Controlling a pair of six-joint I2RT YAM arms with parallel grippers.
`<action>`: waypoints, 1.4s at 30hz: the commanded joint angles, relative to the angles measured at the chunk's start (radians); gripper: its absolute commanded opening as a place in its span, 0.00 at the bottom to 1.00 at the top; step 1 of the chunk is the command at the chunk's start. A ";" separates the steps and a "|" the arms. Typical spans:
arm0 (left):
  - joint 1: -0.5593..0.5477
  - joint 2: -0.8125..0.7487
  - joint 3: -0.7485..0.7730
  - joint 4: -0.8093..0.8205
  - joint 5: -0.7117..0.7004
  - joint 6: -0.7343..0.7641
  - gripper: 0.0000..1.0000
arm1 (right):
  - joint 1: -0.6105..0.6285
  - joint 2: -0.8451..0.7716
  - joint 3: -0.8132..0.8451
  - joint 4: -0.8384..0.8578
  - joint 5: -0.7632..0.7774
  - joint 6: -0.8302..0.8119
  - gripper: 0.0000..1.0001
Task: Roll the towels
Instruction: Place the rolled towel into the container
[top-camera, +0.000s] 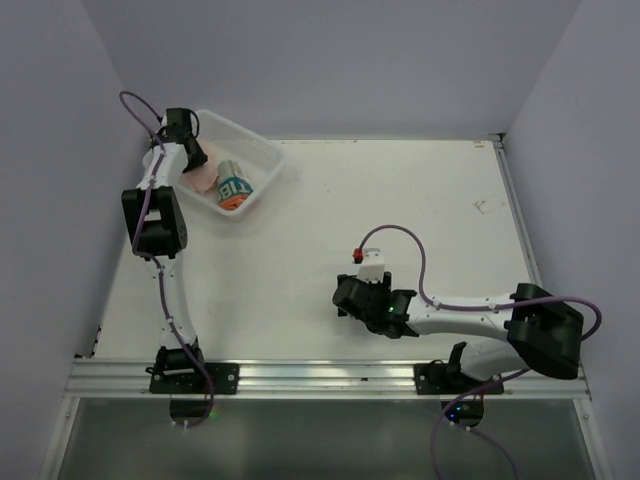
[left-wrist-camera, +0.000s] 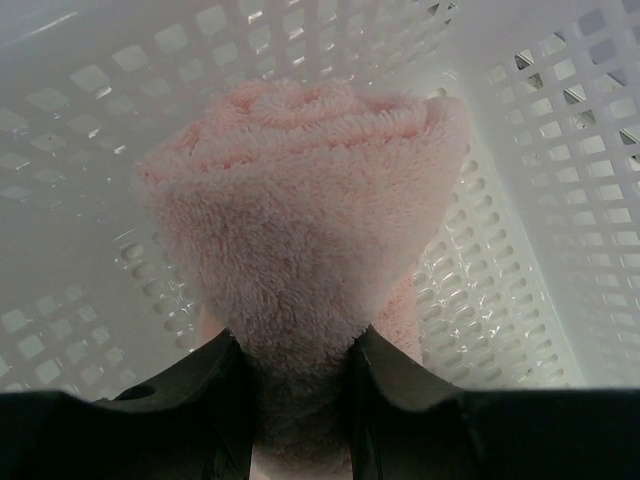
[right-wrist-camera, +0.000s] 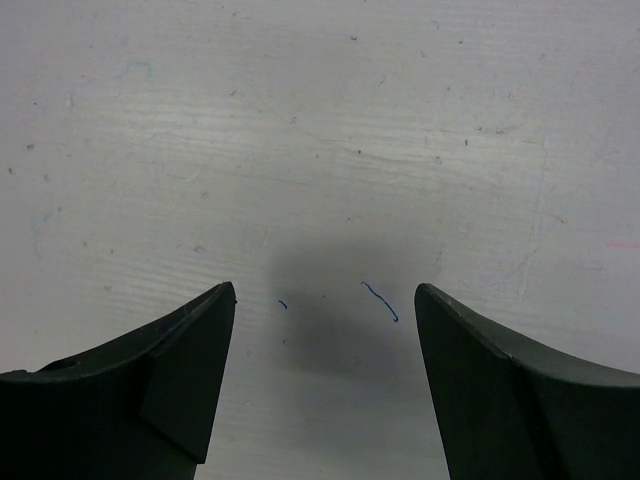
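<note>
- Our left gripper (left-wrist-camera: 295, 350) is clamped on the rolled pink towel (left-wrist-camera: 300, 220), inside the white basket (left-wrist-camera: 540, 200).
- Beside it in the basket we see the printed towel (top-camera: 236, 187), also rolled.
- Our right gripper (right-wrist-camera: 325, 300) hangs with jaws apart over the table (right-wrist-camera: 300, 120).

We find the basket (top-camera: 262, 150) at the far left of the table (top-camera: 420, 200), with two towels in it side by side: the plain towel (top-camera: 203, 178) on the left and the lettered towel (top-camera: 236, 187) just to its right. Our left gripper (top-camera: 195, 158) reaches into the basket, its fingers (left-wrist-camera: 225, 370) pressed to either side of the plain towel. Our right gripper (top-camera: 350, 297) hangs over the table right of centre, toward the near edge, well apart from the basket.
</note>
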 joint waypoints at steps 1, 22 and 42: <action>0.002 0.008 -0.033 0.051 0.016 0.015 0.32 | -0.006 0.015 0.040 0.029 -0.012 -0.007 0.76; 0.007 -0.194 -0.019 0.002 0.079 0.072 0.93 | -0.014 -0.026 0.079 0.001 0.002 -0.044 0.83; -0.209 -1.073 -0.759 0.202 0.182 0.100 1.00 | -0.282 -0.252 0.206 -0.095 -0.131 -0.313 0.99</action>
